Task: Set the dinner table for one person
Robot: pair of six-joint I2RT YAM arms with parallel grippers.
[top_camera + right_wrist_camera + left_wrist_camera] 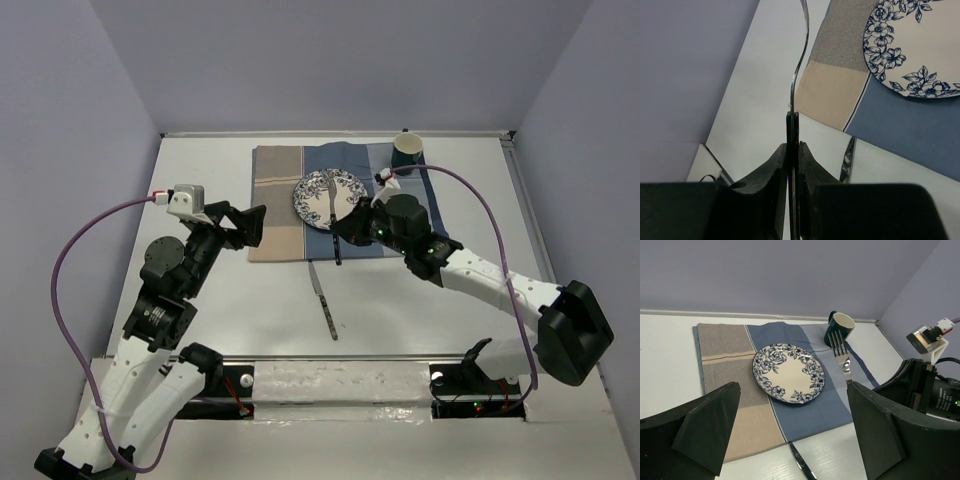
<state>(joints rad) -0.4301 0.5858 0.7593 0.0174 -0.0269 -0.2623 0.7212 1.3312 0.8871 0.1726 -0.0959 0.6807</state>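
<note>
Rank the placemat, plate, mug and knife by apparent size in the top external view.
Largest first: placemat; plate; mug. The knife runs about as long as the plate is wide but far slimmer: rank unsure.

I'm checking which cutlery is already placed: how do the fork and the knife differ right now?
The fork is clamped in the right hand, held up off the surface; the knife lies flat and untouched. The fork hangs above the placemat, near the plate; the knife rests on the bare dinner table, just off the placemat's near edge. Both are slim silver metal.
</note>
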